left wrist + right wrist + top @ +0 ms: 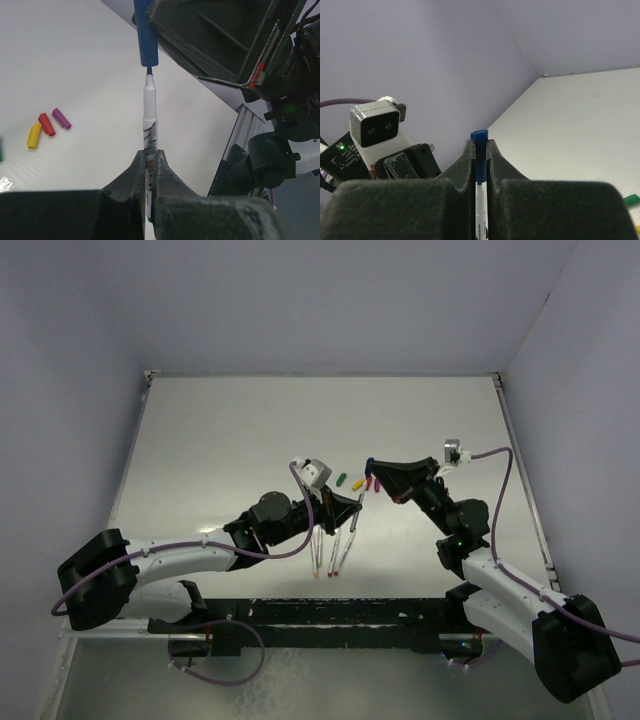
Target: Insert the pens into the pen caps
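White table (250, 430); lavender walls (320, 300) enclosing it on three sides.

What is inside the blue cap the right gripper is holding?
The dark tip of the pen sits at the mouth of the blue cap; the left gripper holds that pen. The cap's wall hides how far the tip goes in.

Overhead cam, wrist cams close, sharing pen (150, 115)
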`<state>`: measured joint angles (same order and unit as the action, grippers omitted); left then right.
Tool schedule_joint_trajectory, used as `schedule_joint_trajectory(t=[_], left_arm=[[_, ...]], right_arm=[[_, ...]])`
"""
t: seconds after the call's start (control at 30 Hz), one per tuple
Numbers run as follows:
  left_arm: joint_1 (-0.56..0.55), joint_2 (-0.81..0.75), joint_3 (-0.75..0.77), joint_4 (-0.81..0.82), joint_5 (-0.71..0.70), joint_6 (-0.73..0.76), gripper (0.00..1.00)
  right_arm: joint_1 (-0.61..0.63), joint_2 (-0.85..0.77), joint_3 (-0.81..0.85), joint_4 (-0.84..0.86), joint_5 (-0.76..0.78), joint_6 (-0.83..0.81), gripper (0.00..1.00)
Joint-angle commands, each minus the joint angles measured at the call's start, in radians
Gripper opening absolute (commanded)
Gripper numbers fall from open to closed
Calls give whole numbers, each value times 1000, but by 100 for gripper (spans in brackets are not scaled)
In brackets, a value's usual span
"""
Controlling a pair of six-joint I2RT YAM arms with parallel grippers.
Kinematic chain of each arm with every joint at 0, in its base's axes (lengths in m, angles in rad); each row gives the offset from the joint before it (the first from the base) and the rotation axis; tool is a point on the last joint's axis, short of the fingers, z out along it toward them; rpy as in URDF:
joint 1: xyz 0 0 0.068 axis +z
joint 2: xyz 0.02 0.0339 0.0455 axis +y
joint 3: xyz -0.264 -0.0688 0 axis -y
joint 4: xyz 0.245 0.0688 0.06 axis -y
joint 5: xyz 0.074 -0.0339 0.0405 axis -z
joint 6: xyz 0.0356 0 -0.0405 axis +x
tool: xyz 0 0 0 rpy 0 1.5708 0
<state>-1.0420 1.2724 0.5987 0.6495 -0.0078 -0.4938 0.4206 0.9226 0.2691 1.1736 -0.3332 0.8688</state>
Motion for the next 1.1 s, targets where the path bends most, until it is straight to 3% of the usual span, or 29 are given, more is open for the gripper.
schedule_joint_trajectory(t=[0.0,1.07], left_arm=[[-2,6,41,73,-15,11,0],[-3,-11,12,138,-23,-6,0]], right_arm=[[7,-5,-1,87,-13,14,0],[28,46,-24,109,-20,-18,0]])
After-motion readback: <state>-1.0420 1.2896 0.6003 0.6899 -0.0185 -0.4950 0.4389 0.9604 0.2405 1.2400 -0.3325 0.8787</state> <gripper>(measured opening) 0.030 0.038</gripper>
